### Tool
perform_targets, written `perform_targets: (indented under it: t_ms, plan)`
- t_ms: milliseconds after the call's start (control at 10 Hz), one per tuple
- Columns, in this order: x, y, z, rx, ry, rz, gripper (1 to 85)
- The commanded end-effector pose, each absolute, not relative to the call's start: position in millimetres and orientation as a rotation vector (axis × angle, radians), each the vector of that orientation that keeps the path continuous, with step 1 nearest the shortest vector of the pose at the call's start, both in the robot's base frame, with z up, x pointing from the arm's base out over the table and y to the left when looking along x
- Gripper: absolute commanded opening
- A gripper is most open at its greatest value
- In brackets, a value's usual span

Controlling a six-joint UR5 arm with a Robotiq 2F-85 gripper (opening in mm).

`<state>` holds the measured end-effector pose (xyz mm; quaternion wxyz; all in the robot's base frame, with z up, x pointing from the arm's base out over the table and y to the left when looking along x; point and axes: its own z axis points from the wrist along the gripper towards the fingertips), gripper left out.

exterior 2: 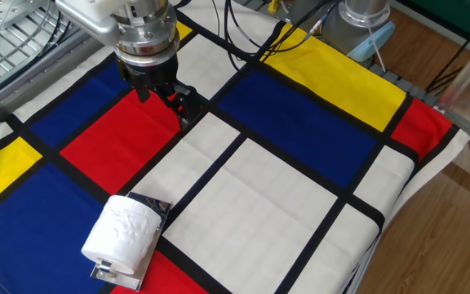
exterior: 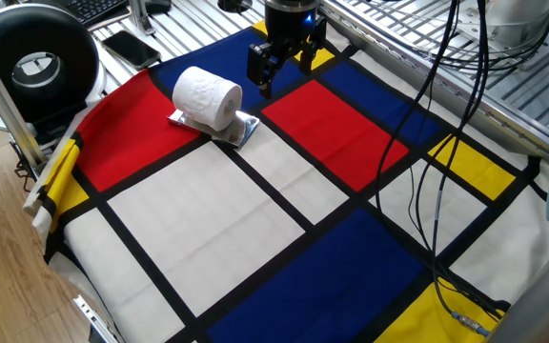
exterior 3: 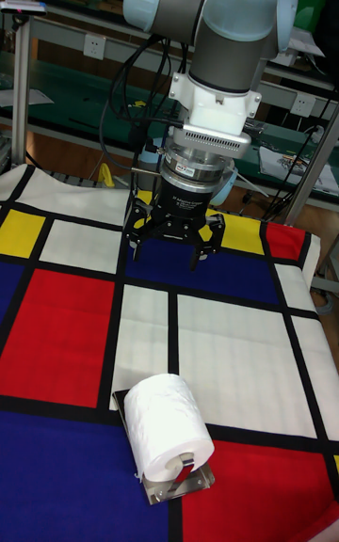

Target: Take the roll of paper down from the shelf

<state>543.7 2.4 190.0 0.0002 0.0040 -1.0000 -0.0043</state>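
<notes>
- Gripper (exterior 3: 174,241): two-finger, jaws spread wide, holding nothing. It hangs above the patterned tablecloth (exterior: 208,219) near the far edge of the table, well apart from the roll.
- Roll of paper (exterior 3: 168,424): white, embossed, lying on its side on the shelf (exterior 3: 179,487), near the cloth's corner by the black round device (exterior: 36,67).
- Key relation: the roll's long axis is level and appears to run oblique to the line from the gripper; its hollow core end faces away from the gripper.
- Obscured: the roll covers most of the shelf; the dark fingertips are hard to make out; the core is unseen in the other fixed view.
</notes>
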Motion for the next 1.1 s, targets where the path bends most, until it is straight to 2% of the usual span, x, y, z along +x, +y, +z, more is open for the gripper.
perform_targets:
  t_ms: [0,100,200,300,600,700,800,900,1000]
  plan:
    - [543.6,4.6,190.0,0.012,-3.141,-0.014,84.0]
    - [579.4,30.3,191.7,0.345,-3.267,-0.122,22.0]
    - [554.7,32.7,182.6,-0.044,-3.174,-0.107,18.7]
    - [547.2,46.7,180.3,-0.126,-3.132,-0.172,7.0]
    - [556.4,34.4,179.5,-0.115,-3.173,-0.101,3.3]
    - [559.9,37.6,179.8,-0.099,-3.186,-0.121,2.0]
    - [557.5,40.8,180.0,-0.091,-3.176,-0.14,5.3]
    - [561.8,40.0,180.1,-0.017,-3.196,-0.134,19.7]
    - [562.6,34.4,179.8,0.014,-3.201,-0.099,20.3]
